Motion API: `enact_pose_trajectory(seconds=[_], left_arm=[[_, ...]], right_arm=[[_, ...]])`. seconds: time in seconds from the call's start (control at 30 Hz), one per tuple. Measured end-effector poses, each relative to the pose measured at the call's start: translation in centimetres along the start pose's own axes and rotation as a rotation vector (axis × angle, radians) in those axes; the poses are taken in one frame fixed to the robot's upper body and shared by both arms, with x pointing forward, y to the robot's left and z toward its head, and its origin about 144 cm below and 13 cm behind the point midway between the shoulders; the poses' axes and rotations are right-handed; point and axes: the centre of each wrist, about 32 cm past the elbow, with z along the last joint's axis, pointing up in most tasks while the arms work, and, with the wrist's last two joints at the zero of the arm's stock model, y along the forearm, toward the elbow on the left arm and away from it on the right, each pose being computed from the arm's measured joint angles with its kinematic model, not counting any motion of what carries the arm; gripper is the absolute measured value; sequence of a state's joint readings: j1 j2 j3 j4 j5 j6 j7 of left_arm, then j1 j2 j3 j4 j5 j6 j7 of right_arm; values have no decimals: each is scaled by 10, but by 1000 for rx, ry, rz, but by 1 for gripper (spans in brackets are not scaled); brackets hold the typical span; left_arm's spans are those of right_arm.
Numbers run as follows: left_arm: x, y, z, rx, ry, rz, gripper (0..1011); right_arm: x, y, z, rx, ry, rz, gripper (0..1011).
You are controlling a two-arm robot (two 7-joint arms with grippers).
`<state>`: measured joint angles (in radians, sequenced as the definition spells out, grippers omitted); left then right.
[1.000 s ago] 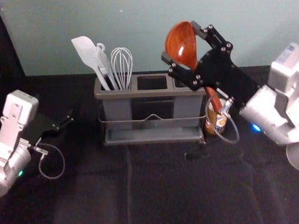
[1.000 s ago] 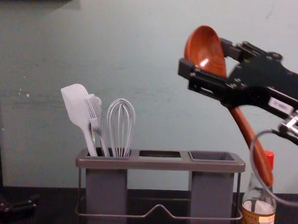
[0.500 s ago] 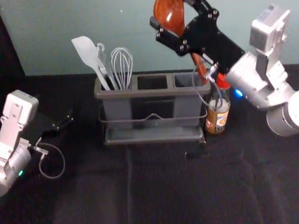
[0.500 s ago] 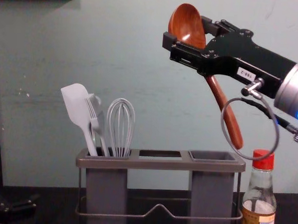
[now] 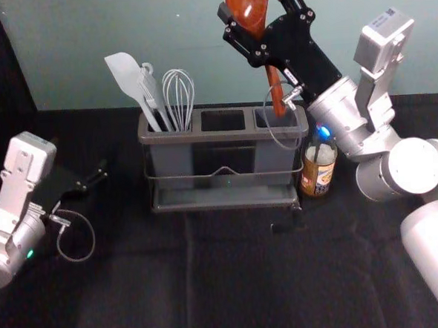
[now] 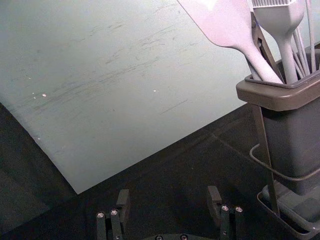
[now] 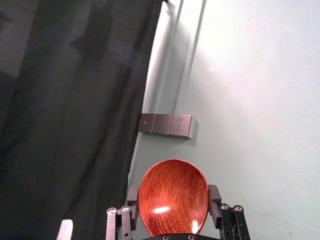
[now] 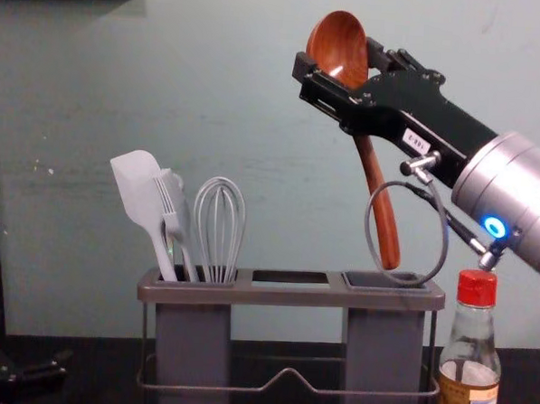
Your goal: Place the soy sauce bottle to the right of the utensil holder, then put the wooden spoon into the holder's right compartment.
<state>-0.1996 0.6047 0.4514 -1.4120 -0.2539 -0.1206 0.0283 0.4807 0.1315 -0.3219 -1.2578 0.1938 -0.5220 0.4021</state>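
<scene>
Compared with half a second earlier, the wooden spoon (image 8: 370,162) had been shifted leftward and its handle brought nearer upright, so that the handle's end was held over the right compartment (image 8: 382,353) of the utensil holder (image 8: 288,298). The soy sauce bottle (image 8: 470,357) had been left standing just right of the holder.

The right arm (image 5: 334,105) was extended from the right, slanted upward toward its claw (image 8: 338,58), by which the spoon's bowl was gripped, high above the rack. The left claw (image 5: 95,179) was kept parked at the left, its fingers spread apart.

One spoon, one bottle and one three-compartment holder were seen; in the left compartment (image 8: 192,343), one spatula (image 8: 142,191), one brush (image 6: 282,20), one whisk (image 8: 218,226) and a partly hidden utensil (image 6: 262,45) were held.
</scene>
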Motion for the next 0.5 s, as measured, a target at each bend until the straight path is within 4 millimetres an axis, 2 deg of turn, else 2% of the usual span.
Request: enact_pose_trajectory(seconds=[0.5], left_arm=[[0,0,0,0,0,0,1005]], right_arm=[[-13,-11,-27,35,36,-61,838]])
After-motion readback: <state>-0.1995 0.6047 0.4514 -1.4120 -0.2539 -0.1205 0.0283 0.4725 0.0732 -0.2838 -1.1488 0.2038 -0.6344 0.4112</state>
